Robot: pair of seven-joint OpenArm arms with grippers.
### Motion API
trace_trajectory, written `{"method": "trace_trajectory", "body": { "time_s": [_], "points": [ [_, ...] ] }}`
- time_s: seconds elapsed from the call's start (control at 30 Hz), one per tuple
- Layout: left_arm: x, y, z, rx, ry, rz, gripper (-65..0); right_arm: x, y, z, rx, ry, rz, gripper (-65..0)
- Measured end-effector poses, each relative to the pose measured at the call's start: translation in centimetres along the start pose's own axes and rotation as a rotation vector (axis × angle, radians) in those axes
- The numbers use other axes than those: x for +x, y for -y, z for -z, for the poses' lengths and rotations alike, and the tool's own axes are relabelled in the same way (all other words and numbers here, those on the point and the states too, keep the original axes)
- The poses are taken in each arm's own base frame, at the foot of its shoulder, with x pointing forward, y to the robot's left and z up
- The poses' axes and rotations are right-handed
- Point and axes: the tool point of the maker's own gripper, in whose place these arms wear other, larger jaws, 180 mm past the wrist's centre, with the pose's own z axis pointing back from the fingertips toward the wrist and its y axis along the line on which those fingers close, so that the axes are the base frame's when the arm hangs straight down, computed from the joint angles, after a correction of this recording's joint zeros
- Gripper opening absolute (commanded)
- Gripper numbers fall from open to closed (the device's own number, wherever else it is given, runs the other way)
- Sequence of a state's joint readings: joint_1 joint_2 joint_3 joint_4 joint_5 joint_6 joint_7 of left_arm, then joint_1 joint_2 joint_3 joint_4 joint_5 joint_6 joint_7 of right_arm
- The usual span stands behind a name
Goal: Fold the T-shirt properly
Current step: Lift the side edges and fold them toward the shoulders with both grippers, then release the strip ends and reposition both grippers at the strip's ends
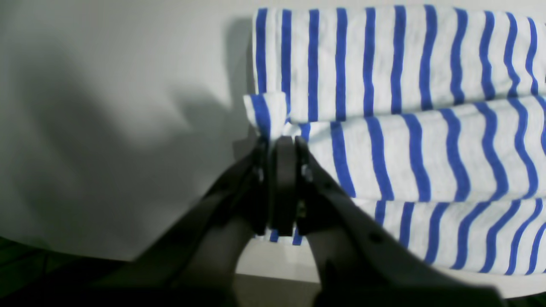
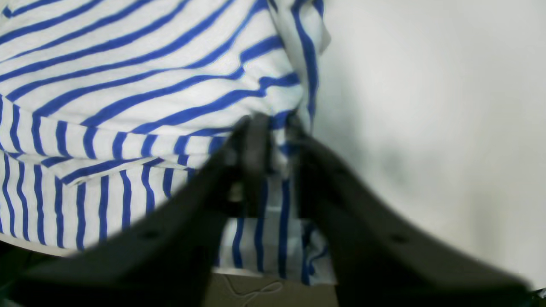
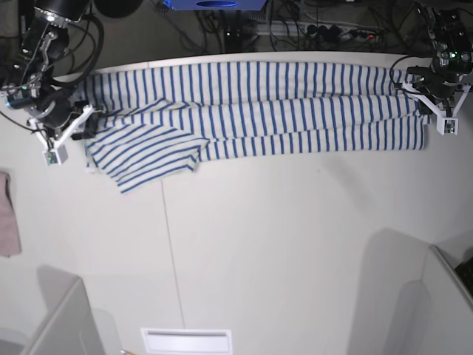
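A white table point(image 3: 259, 244) fills most of the base view. A pink cloth point(image 3: 7, 222) lies at its left edge. Dark cables point(image 3: 310, 29) and equipment crowd the far side behind it

Items you cannot fully see: T-shirt point(image 2: 128, 85), blurred and cut by the right wrist view's edges; pink cloth point(image 3: 7, 222), cropped at base view's left edge.
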State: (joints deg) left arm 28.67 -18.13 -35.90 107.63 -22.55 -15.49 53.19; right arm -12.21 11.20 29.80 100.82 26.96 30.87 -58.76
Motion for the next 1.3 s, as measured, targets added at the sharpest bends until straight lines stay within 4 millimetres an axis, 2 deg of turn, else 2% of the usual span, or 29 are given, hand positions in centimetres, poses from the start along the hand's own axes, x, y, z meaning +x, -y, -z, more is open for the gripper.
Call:
{"method": "trace_trajectory", "body": {
  "time_s": [0.13,0.17,0.27,0.33,0.43,0.47,0.73,0.8,0.97,1.03,1.3],
  "points": [
    [-0.8,-0.2,-0.1,0.006,-0.021,0.004,-30.3,0.3,0.0,-0.6,-0.015,0.003,-0.017,-43.4],
    [-0.7,-0.3,-0.2,0.008,-0.018,0.002,-24.8,0.8,-0.1,-1.0,-0.023,0.02,-0.029,-43.4],
    [0.5,-1.5,-1.1,0.044,0.026,-0.022,-11.5,2.7,-1.0,-2.4,-0.031,0.08,-0.085,-43.4],
    [1.4,-2.1,-1.9,0.072,0.063,-0.031,-6.7,3.5,-2.8,-2.2,0.005,0.096,-0.135,-43.2],
    [1.6,-1.1,-1.7,0.049,0.074,-0.054,-6.3,3.7,-5.6,-1.0,0.087,0.083,-0.171,-43.4],
    [1.7,-0.8,-1.6,0.037,0.079,-0.063,-6.3,4.0,-5.9,-0.6,0.099,0.084,-0.172,-43.4],
    [1.2,-0.4,-1.5,0.038,0.076,-0.09,-6.3,5.8,-3.8,0.6,0.036,0.085,-0.027,-43.1],
    [1.4,-0.5,-1.5,0.039,0.08,-0.088,-6.3,5.2,-3.1,0.5,0.016,0.053,-0.021,-43.1],
    [1.4,-0.5,-1.5,0.039,0.08,-0.089,-6.3,2.8,-1.8,2.3,0.015,-0.013,0.051,-43.1],
    [1.5,-0.5,-1.5,0.04,0.082,-0.087,-6.3,2.5,-1.7,2.7,0.019,-0.019,0.065,-43.4],
    [1.5,-0.7,-1.1,0.043,0.08,-0.094,-6.3,2.0,-2.1,1.8,0.012,-0.017,0.037,-43.5]
  ]
}}
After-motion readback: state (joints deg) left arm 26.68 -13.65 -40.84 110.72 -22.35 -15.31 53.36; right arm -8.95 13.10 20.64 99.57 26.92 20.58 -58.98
